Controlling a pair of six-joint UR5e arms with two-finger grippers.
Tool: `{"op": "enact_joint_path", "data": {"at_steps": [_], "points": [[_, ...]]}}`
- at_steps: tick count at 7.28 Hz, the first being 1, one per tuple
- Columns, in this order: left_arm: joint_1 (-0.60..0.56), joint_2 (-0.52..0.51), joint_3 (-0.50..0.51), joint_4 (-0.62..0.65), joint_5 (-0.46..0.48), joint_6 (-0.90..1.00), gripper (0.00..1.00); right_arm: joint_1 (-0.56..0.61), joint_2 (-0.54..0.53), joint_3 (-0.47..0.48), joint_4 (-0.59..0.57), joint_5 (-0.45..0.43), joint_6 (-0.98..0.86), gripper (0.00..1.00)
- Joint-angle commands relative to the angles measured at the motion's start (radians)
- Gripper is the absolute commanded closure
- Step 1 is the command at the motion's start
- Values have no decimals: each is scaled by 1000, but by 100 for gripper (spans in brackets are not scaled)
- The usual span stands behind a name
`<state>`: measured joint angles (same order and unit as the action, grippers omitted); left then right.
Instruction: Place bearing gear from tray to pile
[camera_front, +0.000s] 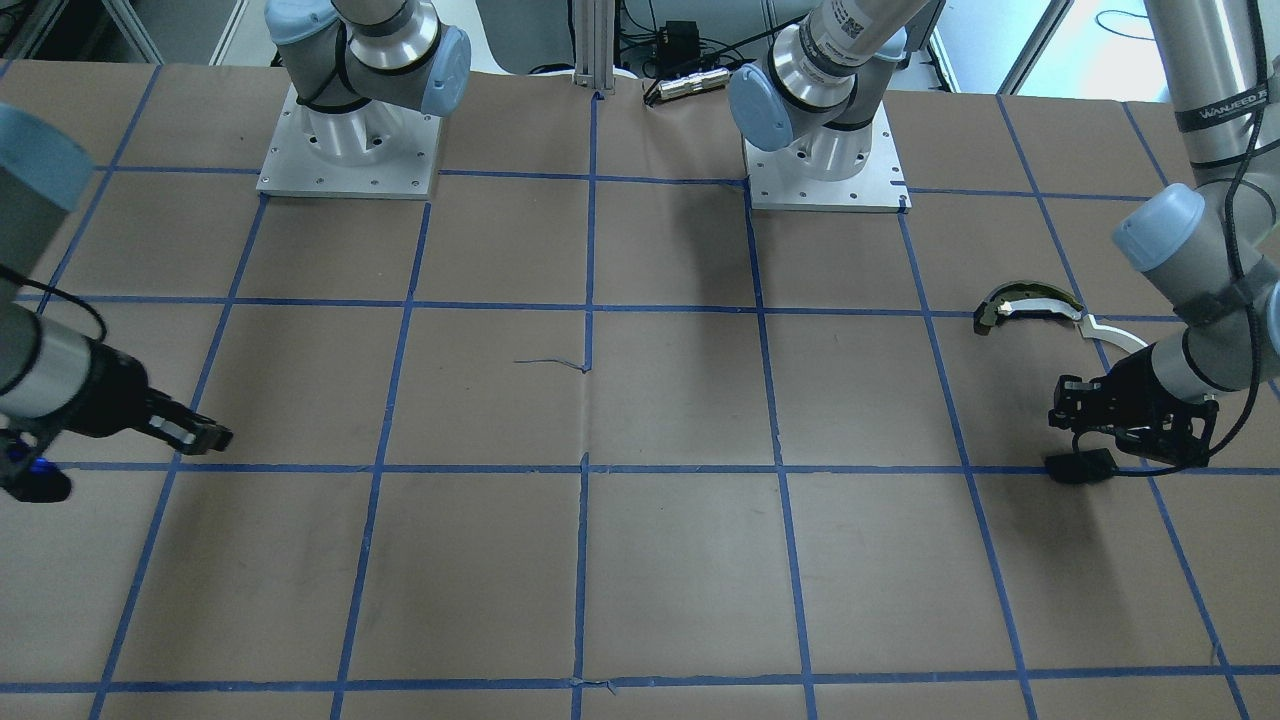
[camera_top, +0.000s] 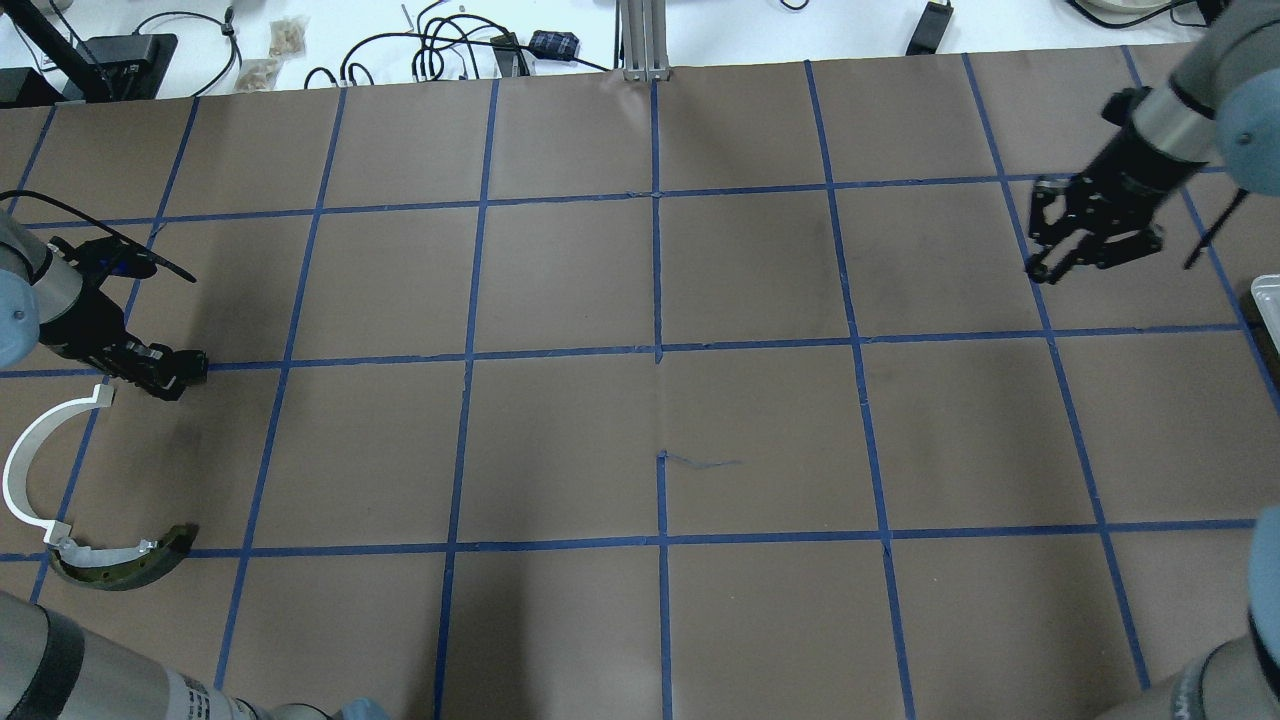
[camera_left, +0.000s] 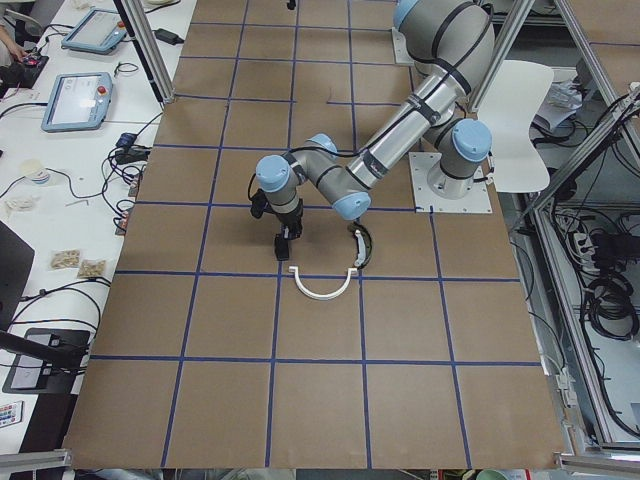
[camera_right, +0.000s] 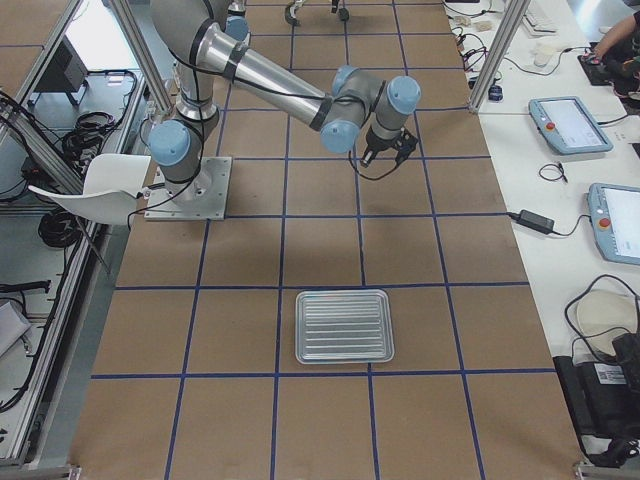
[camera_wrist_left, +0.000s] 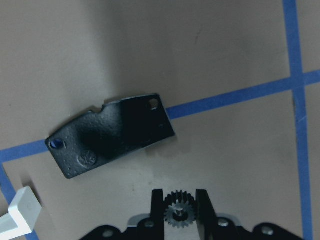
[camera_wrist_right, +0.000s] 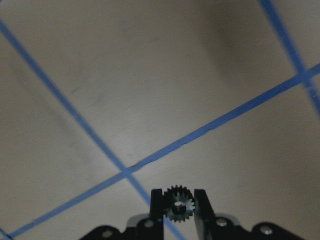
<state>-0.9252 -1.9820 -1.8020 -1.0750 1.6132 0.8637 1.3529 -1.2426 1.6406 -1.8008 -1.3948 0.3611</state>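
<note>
Over the left end of the brown-paper table with a blue tape grid: left gripper, jaws clamped on a small dark toothed bearing gear. Height above the paper hard to judge.

Just ahead of the fingertips, apart from the gear: a flat black textured plate with two holes, lying askew across a blue tape line. Beside the plate, the squared end of a thin white curved arc strip, near the gripper but not touching it. At the strip's other end, touching it as far as the overhead view shows, a dark olive-and-white curved piece. All three close to the table's left edge.

Far across, toward the right end: right gripper, jaws likewise clamped on a second small dark toothed gear, above a crossing of tape lines. Beyond it, nearer the right edge, a ribbed silver metal tray, flat across a tape line, rims parallel to the tape.

Between the two grippers, several grid squares of open brown paper.
</note>
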Motion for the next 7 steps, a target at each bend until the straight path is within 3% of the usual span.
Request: {"op": "enact_joint_path", "data": {"at_steps": [1,4,7], "points": [[3,12,26,4,-1,-5,13,278,28,14,-106,109,386,100],[-59,101,123,-164,2,-35,12,515,110,70,-404,139,751,100],[-214,178,127,-234,-16,-237,12,627,198,96,-440,120,819,97]]}}
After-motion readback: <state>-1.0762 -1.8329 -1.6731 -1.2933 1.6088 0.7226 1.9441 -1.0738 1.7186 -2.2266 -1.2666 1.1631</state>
